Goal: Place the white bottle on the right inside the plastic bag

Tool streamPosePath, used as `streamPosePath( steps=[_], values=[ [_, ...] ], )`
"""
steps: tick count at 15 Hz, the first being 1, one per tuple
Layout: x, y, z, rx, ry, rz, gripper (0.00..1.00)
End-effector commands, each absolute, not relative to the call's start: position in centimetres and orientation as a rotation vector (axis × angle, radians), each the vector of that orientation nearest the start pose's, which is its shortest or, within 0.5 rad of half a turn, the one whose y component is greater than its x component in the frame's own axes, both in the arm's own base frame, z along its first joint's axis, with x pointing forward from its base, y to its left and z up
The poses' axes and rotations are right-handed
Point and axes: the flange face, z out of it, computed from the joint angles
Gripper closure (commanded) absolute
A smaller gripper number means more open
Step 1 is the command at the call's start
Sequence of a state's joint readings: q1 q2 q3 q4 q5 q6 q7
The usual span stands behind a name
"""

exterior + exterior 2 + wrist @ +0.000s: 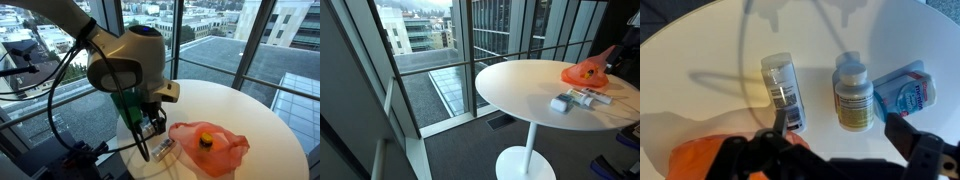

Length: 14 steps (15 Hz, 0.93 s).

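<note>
In the wrist view three items lie side by side on the white round table (700,60): a clear bottle with a printed label (783,92) on the left, a white bottle with a yellowish label (853,92) in the middle and a blue-and-white pack (908,92) on the right. My gripper (845,135) is open and empty, hovering above the table just below the white bottle. The orange plastic bag (695,160) lies at lower left. In both exterior views the bag (212,146) (588,72) lies on the table. The items (582,97) lie beside it.
The table (255,110) (520,90) stands on one pedestal next to floor-to-ceiling windows (440,60). A small yellow object (205,139) shows inside the bag. The arm's body (125,60) hides part of the table. Cable shadows cross the tabletop.
</note>
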State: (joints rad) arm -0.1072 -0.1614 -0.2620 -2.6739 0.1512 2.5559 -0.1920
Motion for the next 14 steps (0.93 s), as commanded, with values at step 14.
streamPosePath(
  steps=[14],
  values=[
    [41.5, -19.8, 19.6, -3.118, 0.470, -0.021, 0.00]
  ],
)
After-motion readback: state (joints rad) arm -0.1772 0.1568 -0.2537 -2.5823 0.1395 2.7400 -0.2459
